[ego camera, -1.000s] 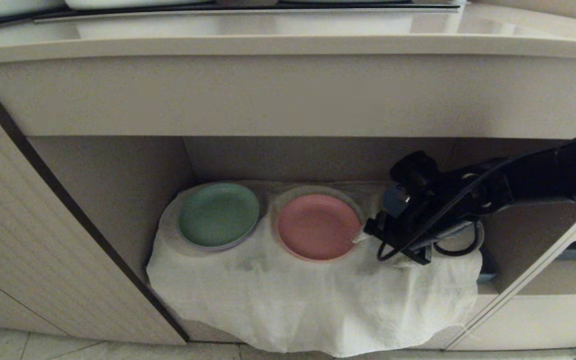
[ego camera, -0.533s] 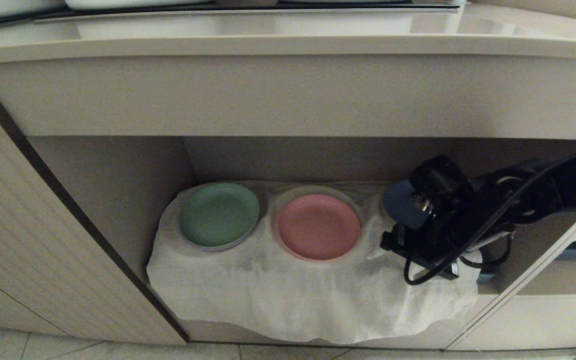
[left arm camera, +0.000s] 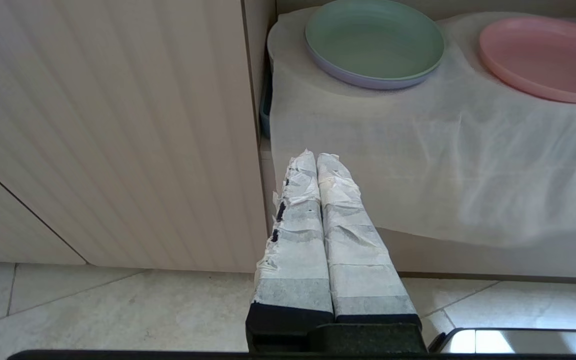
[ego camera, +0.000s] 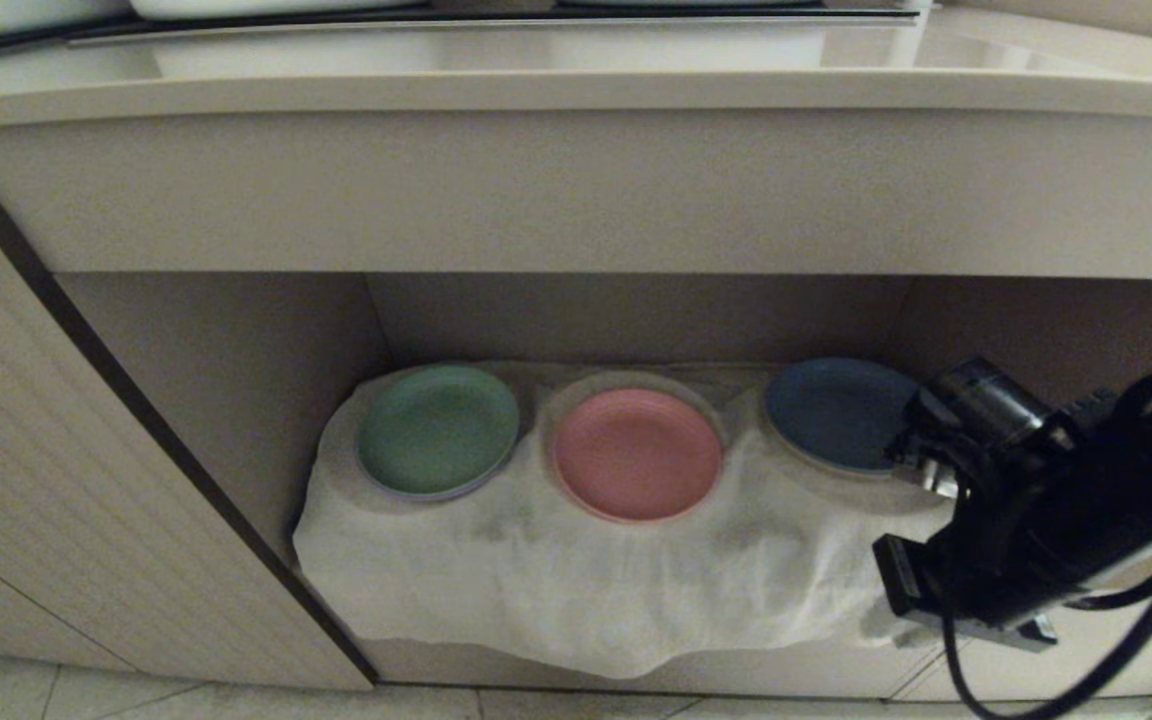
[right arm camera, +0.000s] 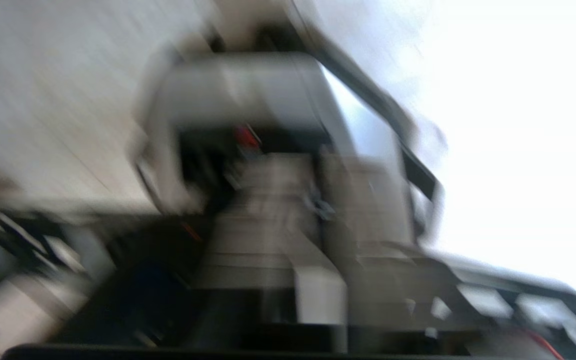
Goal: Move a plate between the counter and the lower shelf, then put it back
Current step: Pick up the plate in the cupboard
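Pincer of right arm [right arm camera: 313,200] seen blurred, fingers apparently pressed together, nothing held; moving low outside niche. Dark blue plate [ego camera: 836,412] found just beside it. Salmon plate [ego camera: 636,452] lies further off, flat on cloth hump [ego camera: 616,590] of lower shelf [ego camera: 236,340], green plate [ego camera: 436,428] beyond. Plate judged light, rigid, smooth; rim overhanging hump best pinched. Left gripper [left arm camera: 318,165] closed, idle.
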